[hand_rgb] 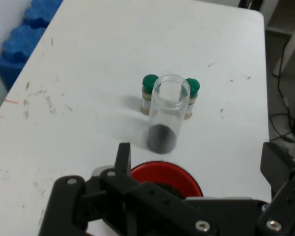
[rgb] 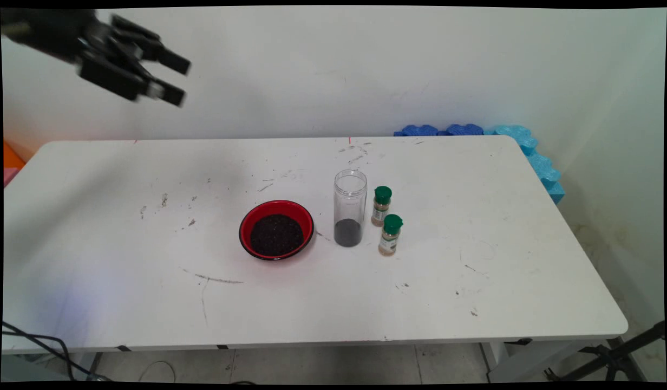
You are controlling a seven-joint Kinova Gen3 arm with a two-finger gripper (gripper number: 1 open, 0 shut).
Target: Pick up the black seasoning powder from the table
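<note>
White table [rgb: 122, 303], clear jar [rgb: 349, 208] upright, claw [rgb: 174, 79] parted, high above

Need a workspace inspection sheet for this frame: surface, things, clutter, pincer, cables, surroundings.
Surface: white table, scuffed and speckled with dark marks.
Things: red bowl of dark grains; clear jar to its right, lidless, dark grains at the bottom; two green-capped spice bottles right of the jar, upright.
Clutter: nothing seen.
Pincer: pincer open, raised high at upper left, holding nothing, far from everything on the table.
Cables: black cable below the table's near left edge.
Surroundings: white wall; blue foam pieces at the far right corner; black stand leg lower right.
</note>
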